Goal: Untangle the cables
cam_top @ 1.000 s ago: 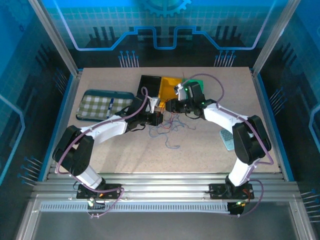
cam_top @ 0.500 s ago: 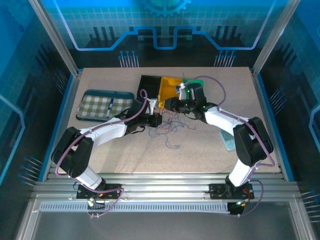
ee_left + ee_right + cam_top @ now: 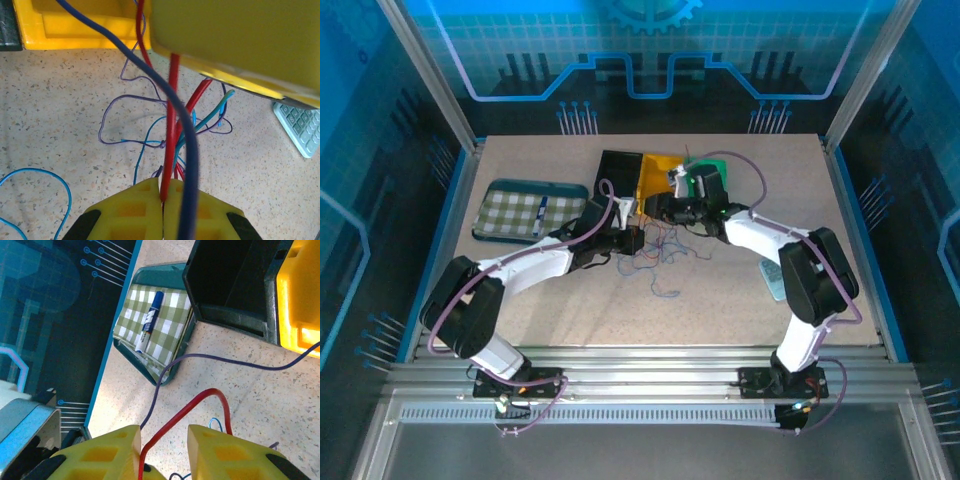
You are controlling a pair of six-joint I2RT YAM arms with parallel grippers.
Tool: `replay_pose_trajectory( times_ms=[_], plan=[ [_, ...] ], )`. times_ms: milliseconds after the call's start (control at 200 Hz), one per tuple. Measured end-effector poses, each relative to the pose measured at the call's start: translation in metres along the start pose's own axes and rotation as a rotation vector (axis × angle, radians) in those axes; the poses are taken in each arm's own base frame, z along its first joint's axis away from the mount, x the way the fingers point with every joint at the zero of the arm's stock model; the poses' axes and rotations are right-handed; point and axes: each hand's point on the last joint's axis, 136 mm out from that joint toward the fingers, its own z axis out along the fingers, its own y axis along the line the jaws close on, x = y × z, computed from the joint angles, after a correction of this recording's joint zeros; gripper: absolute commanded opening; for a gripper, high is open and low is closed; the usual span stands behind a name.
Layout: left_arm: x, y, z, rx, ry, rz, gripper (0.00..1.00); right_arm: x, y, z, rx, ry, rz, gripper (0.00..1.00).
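The cables (image 3: 662, 252), a wispy tangle of very thin red, blue and dark purplish wires in loose curls, lay on the speckled beige table (image 3: 740, 310) near its middle, just beside both grippers. One strand, a red wire (image 3: 172, 100), rose out of the heap and ran into the left gripper (image 3: 164, 189), whose yellow fingers were pressed together on it. A dark blue wire (image 3: 192, 165) was draped over the same fingers without being pinched. From that pinch the red wire's long axis ran away from the left wrist toward the right gripper (image 3: 162, 432), where it arched in a loop and dropped through the gap between the yellow fingers (image 3: 105, 455). Those jaws stood apart, wider than the wire, so I judged it to be passing through rather than clamped. The left arm therefore had the strand and the right sat next along its length. Any separating pull would seem to run along that line between the two, away from the heap on their near side. Farther out, a yellow plastic bin (image 3: 655, 175) and a black bin (image 3: 618, 170) stood behind the grippers. A green checked tray (image 3: 510, 215) holding a blue marker (image 3: 150, 320) lay to the left, and a pale calculator (image 3: 775, 280) to the right.
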Motion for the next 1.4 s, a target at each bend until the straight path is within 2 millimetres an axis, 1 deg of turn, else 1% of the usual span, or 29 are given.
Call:
replay_pose_trajectory(
  times_ms=[100,135,285,380,420,455,490,510,525,545,615,700,750,800,905,1075,1190,1315,1365,1400],
  plan=[
    [-0.001,-0.001,-0.001,0.002,-0.003,0.001,0.0,-0.004,0.003,0.005,-0.008,0.0,-0.003,0.29],
    [-0.001,-0.001,-0.001,0.002,-0.004,0.001,0.0,-0.005,0.004,0.006,-0.011,-0.002,-0.007,0.26],
    [-0.001,0.0,-0.001,-0.002,-0.005,0.001,0.0,-0.007,0.013,0.009,-0.03,-0.003,-0.007,0.08],
    [-0.001,0.0,-0.001,-0.005,-0.007,0.002,0.0,-0.007,0.014,0.009,-0.032,-0.005,-0.003,0.01],
    [-0.002,0.001,-0.001,-0.011,-0.009,0.001,0.1,-0.007,0.013,0.009,-0.029,-0.006,-0.005,0.0],
    [-0.002,0.002,-0.001,-0.018,-0.012,-0.001,0.27,-0.007,0.013,0.009,-0.026,-0.006,-0.006,0.0],
    [-0.002,0.003,-0.001,-0.025,-0.013,-0.006,0.53,-0.006,0.012,0.009,-0.021,-0.004,-0.007,0.0],
    [-0.001,0.004,-0.001,-0.027,-0.013,-0.006,0.65,-0.005,0.011,0.008,-0.016,0.001,-0.007,0.0],
    [-0.001,0.004,-0.001,-0.03,-0.014,-0.005,0.71,-0.005,0.01,0.008,-0.013,0.004,-0.007,0.0],
    [-0.001,0.005,-0.001,-0.032,-0.014,-0.006,0.74,-0.004,0.01,0.007,-0.009,0.008,-0.007,0.0],
    [-0.002,0.007,-0.001,-0.042,-0.017,-0.007,0.73,-0.003,0.01,0.004,0.003,0.024,-0.008,0.0],
    [-0.001,0.008,0.0,-0.046,-0.014,-0.013,0.68,-0.01,0.018,-0.002,-0.001,0.032,-0.02,0.0],
    [0.002,0.01,0.003,-0.05,-0.006,-0.016,0.66,-0.016,0.028,-0.007,-0.016,0.03,-0.035,0.0],
    [0.006,0.013,0.007,-0.057,0.009,-0.026,0.59,-0.022,0.039,-0.012,-0.031,0.022,-0.052,0.0],
    [0.015,0.02,0.016,-0.073,0.039,-0.044,0.53,-0.032,0.063,-0.025,-0.063,0.008,-0.081,0.0],
    [0.023,0.027,0.025,-0.086,0.064,-0.055,0.5,-0.045,0.095,-0.044,-0.103,-0.022,-0.12,0.0],
    [0.026,0.03,0.03,-0.089,0.069,-0.063,0.43,-0.05,0.112,-0.053,-0.139,-0.037,-0.128,0.0],
    [0.025,0.031,0.034,-0.087,0.063,-0.08,0.43,-0.052,0.123,-0.06,-0.166,-0.041,-0.115,0.0],
    [0.025,0.031,0.035,-0.085,0.06,-0.08,0.45,-0.051,0.125,-0.062,-0.173,-0.038,-0.11,0.0],
    [0.025,0.031,0.035,-0.084,0.059,-0.081,0.49,-0.051,0.126,-0.063,-0.175,-0.038,-0.109,0.0]
  ],
)
